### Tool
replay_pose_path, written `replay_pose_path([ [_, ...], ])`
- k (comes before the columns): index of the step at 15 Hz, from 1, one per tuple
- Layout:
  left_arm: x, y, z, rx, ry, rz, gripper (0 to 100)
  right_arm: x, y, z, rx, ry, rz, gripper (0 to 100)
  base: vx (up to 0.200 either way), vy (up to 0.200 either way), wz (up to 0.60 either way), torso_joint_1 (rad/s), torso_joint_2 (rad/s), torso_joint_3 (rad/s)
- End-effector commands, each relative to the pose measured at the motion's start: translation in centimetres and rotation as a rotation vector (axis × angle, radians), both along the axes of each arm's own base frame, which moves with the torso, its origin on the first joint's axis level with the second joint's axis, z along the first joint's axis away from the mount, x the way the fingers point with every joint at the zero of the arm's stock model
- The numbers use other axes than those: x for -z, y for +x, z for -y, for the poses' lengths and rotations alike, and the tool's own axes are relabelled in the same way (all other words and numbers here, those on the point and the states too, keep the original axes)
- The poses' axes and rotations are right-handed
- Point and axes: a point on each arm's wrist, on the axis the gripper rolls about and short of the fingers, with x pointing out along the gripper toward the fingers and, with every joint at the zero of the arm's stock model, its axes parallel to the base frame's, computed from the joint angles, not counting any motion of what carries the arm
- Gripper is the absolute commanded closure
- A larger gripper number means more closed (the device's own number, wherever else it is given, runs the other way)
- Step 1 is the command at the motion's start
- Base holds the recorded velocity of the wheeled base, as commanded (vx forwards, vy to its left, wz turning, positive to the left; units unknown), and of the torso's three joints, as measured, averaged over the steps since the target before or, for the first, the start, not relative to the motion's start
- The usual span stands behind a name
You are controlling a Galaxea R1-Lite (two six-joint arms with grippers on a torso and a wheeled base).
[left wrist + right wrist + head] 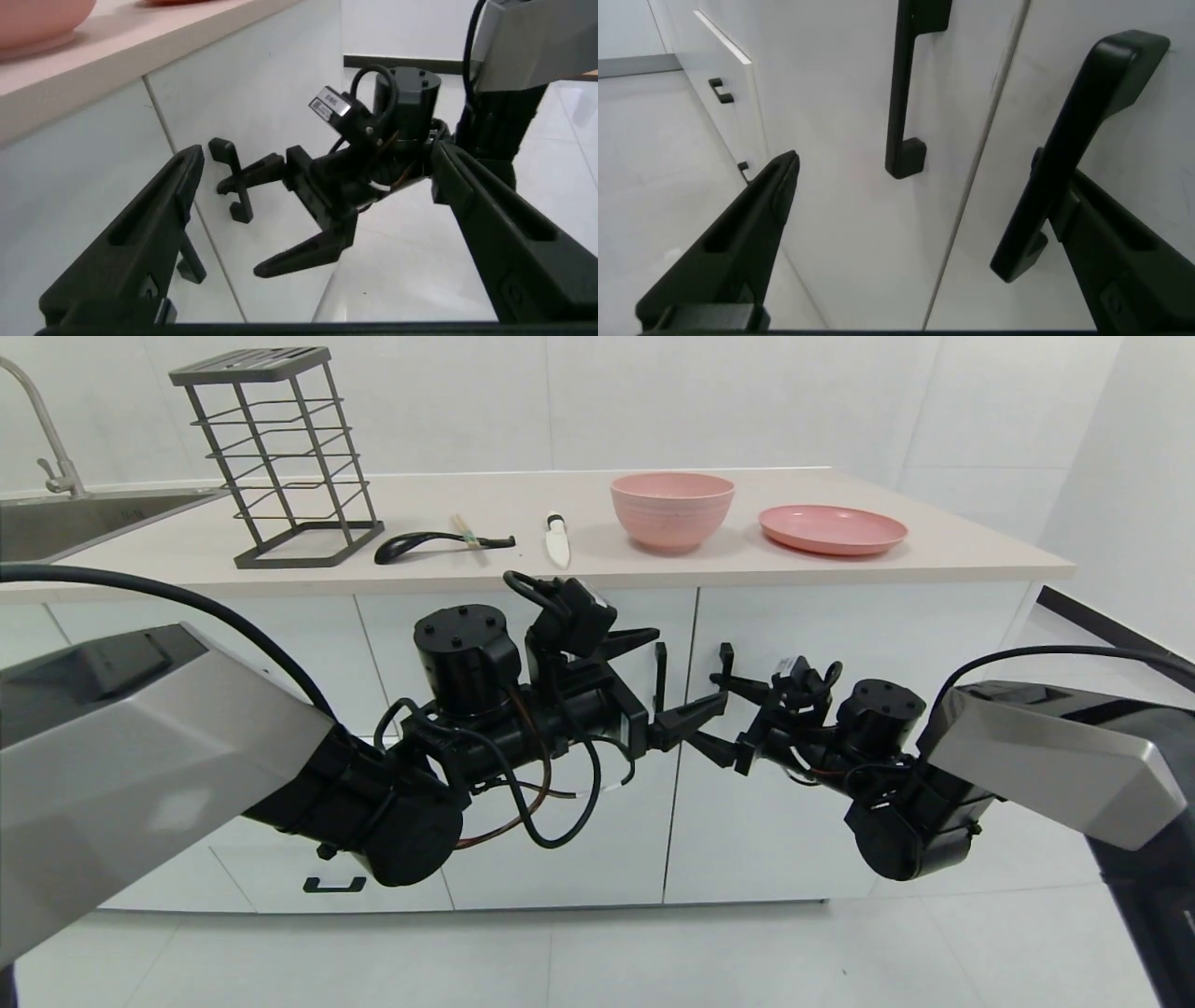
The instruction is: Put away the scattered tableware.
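Left gripper [691, 667], right gripper [708, 707] both splayed, below beige countertop [934, 560]; black plastic spoon [411, 546] lies above-left, handle crosswise, left arm nearer.

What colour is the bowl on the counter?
The bowl is pale pink, like the plate beside it; the head view shows it best.

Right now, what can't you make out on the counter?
Sink: cut off by the head view's left edge.
Chopsticks: head view, too small to count; which lies on top where the black spoon crosses them is unclear.
Bowl bottom: head view, hidden by its near wall.
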Motion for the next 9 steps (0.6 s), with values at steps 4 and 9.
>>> replay_pose_path([
  [4,0.6,1.0,0.3,-0.012,0.005,0.002,0,-1.0,-2.6,0.9,-0.09,-0.027,-0.038,0,0.0,0.0,0.0,0.0,0.0,0.0],
  [9,1.2,1.7,2.4,0.02,-0.004,0.013,0,-4.4,-9.3,3.4,-0.162,-0.066,-0.082,0,0.0,0.0,0.0,0.0,0.0,0.0],
])
